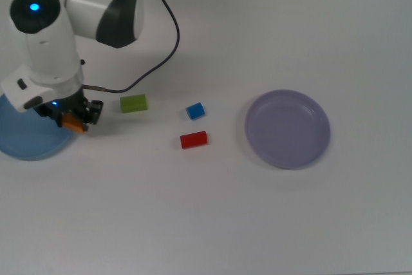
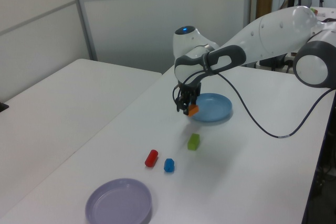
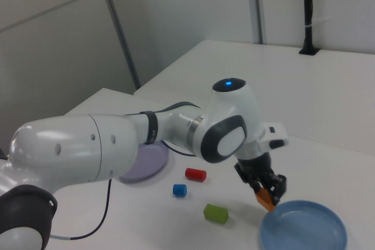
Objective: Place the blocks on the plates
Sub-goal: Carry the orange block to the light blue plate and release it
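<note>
While the orange block (image 1: 74, 124) hangs clenched in the jaws of the gripper (image 1: 72, 120), it sits clear of the surface (image 1: 212, 217), right at the rim of the light blue plate (image 1: 26, 143), at about 3 o'clock of that plate in the top view. Held lifted like this, it can pass over the rim rather than knock it; the release likely comes further in. The green block (image 1: 133, 103), blue block (image 1: 195, 111) and red block (image 1: 193, 140) lie between the plates, and the lavender plate (image 1: 287, 129) holds nothing yet.
</note>
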